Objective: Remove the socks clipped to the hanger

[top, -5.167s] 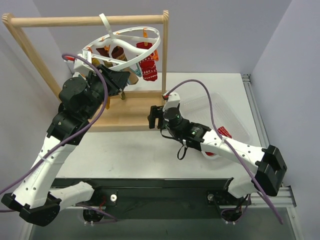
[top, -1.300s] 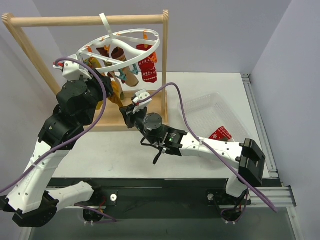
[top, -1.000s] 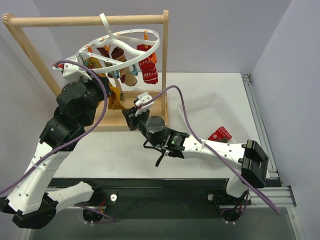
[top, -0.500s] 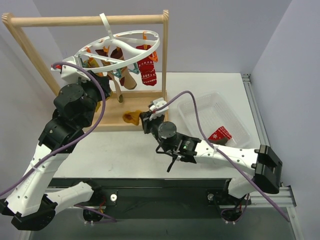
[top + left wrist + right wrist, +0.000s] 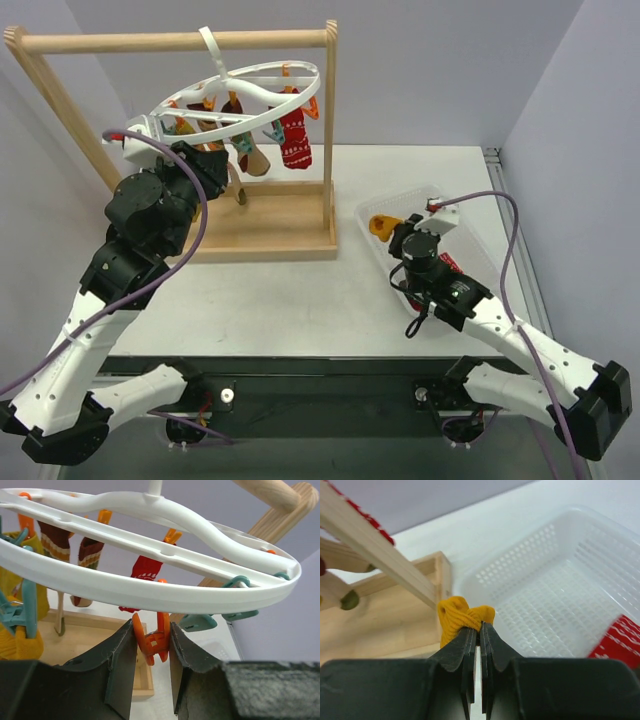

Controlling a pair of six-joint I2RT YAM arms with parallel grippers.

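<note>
Sock feel: the mustard sock (image 5: pixel 465 615) looks light, limp and soft, so pinching a bunched fold should hold it.
Sock place: clamped in the right pincer (image 5: pixel 476 630), at the mesh basket (image 5: pixel 555 605) rim nearest the wooden rack (image 5: pixel 180 41).
Other socks: one red sock lies in the basket; another red sock (image 5: pixel 294 140) and the rest hang clipped to the hanger (image 5: pixel 150 592).
Left arm: raised under the ring, with the left pincer (image 5: pixel 151 630) closed on an orange clip (image 5: pixel 155 645).
Right arm: stretched low over the table (image 5: pixel 280 290).

Glossy white plastic hanger (image 5: pixel 150 595), matt bare-wood rack (image 5: pixel 180 41), ribbed knit mustard sock (image 5: pixel 462 614) (soft cloth), perforated plastic basket (image 5: pixel 560 595)
</note>
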